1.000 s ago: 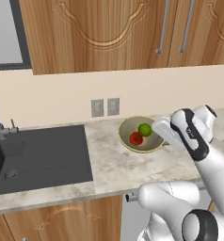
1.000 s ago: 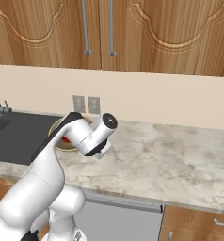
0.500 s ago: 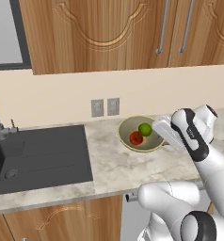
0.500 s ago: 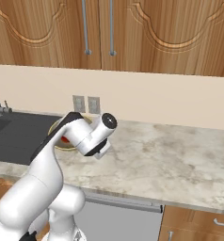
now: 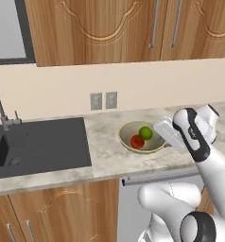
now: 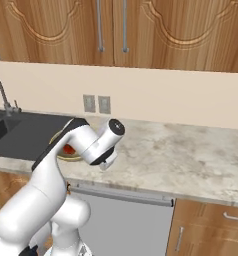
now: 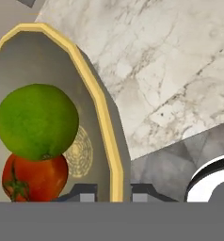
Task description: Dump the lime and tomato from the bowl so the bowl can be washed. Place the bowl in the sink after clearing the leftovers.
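On and just above the marble surface (image 5: 109, 158): one bowl, one sink, one white arm reaching in from the right of the left base view.
Bowl count: one bowl (image 5: 126, 137), pale olive-tan with a lighter yellow rim, held just above the surface just right of the sink, below the wall outlets.
Bowl contents: two fruits, both lying inside and touching each other.
Lime count: one lime (image 5: 145, 132), bright green, toward the back of the bowl in the left base view; large and round in the hand view (image 7: 37, 121), overlapping the tomato.
Tomato count: one tomato (image 5: 137, 141), red-orange, just in front and left of the lime; green stem mark visible in the hand view (image 7: 34, 178).
Sink count: one sink (image 5: 38, 146), dark grey-black, set into the surface at the left, apart from the bowl; nothing seen lying in the visible part of the basin.
Faucet count: one faucet (image 5: 2, 111), grey metal, at the sink's back left.
Outlets count: two outlets (image 5: 103, 100), side by side on the beige wall above the bowl.
Cabinets: wooden upper cabinets (image 5: 133, 28) with two long metal handles; lower wooden doors under the surface.
Tool: tool (image 7: 114, 194) low at the bowl's right rim, one fingertip inside the rim and one outside, straddling the yellow edge; jaws gripping the rim, holding the bowl.
Tool in base views: hidden behind the white wrist, so cannot tell its spread from there.
Right base view: bowl (image 6: 56, 143) and tomato (image 6: 68, 149) partly hidden behind the arm.
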